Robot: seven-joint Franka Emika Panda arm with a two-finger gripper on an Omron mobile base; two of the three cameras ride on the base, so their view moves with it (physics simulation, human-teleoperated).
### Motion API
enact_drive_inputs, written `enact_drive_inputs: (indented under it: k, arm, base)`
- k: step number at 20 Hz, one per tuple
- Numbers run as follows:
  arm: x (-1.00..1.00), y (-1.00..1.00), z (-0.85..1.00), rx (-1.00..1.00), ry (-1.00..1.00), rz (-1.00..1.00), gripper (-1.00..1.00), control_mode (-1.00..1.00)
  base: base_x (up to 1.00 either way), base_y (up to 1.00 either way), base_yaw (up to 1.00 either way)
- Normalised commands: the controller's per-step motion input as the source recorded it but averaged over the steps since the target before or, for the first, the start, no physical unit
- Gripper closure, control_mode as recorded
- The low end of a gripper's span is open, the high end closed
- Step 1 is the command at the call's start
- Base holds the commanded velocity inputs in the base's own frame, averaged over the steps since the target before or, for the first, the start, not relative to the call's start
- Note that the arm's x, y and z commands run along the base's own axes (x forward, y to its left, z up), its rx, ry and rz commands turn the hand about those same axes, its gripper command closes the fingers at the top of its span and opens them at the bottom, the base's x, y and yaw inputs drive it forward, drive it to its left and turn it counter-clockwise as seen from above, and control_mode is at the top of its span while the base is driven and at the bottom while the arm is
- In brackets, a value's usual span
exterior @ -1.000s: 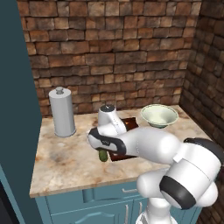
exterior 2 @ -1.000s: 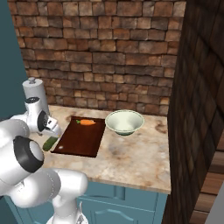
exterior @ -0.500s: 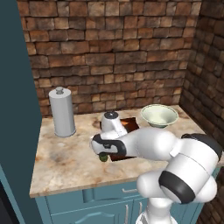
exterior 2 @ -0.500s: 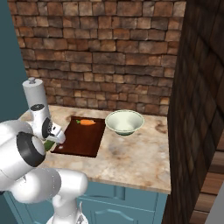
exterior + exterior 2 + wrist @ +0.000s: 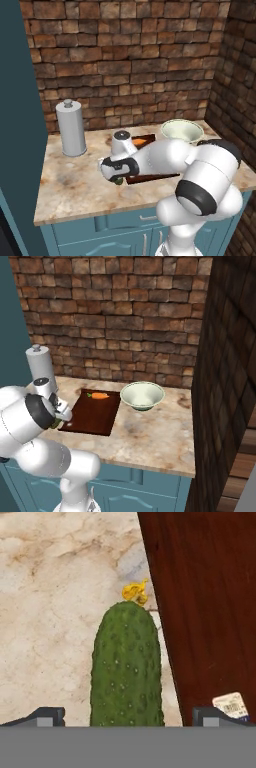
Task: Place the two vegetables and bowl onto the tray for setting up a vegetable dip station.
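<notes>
The dark green cucumber [image 5: 127,667] lies on the counter just off the left edge of the dark reddish-brown tray [image 5: 200,602], its yellow flower end pointing away from the hand. My gripper [image 5: 128,716] is open, and its fingertips [image 5: 49,714] stand clear of the cucumber on both sides. From the base, the gripper [image 5: 118,176] hangs low at the tray's [image 5: 95,411] near left corner, with the cucumber [image 5: 119,181] peeking out beneath it. The orange carrot [image 5: 99,396] lies on the tray's far end. The pale bowl [image 5: 142,395] stands on the counter right of the tray.
A tall grey metal canister [image 5: 71,128] with a knob lid stands at the back left of the counter. A brick wall runs behind and along the right side. A teal panel closes off the left. The tray's near corner carries a small white label [image 5: 230,704].
The hand has sunk lower and settled over the cucumber beside the tray's left edge. The carrot, bowl and canister have stayed put.
</notes>
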Motion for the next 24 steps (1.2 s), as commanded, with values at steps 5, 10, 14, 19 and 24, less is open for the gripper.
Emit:
enact_drive_inputs:
  k: [5,10,14,19,24]
  arm:
    - [0.11,0.18,-0.19,0.00,0.00,0.00,-1.00,-1.00]
    - [0.07,0.01,-0.12,0.00,0.00,0.00,1.00,-1.00]
    - [0.00,0.00,0.00,0.00,0.00,0.00,1.00,-1.00]
    - [0.00,0.00,0.11,0.00,0.02,-0.01,1.00,-1.00]
    - [0.00,-0.02,0.39,0.01,0.00,-0.06,1.00,-1.00]
  base:
    - [0.00,0.00,0.00]
    - [0.00,0.00,0.00]
    - [0.00,0.00,0.00]
    - [0.00,0.00,0.00]
    - [0.00,0.00,0.00]
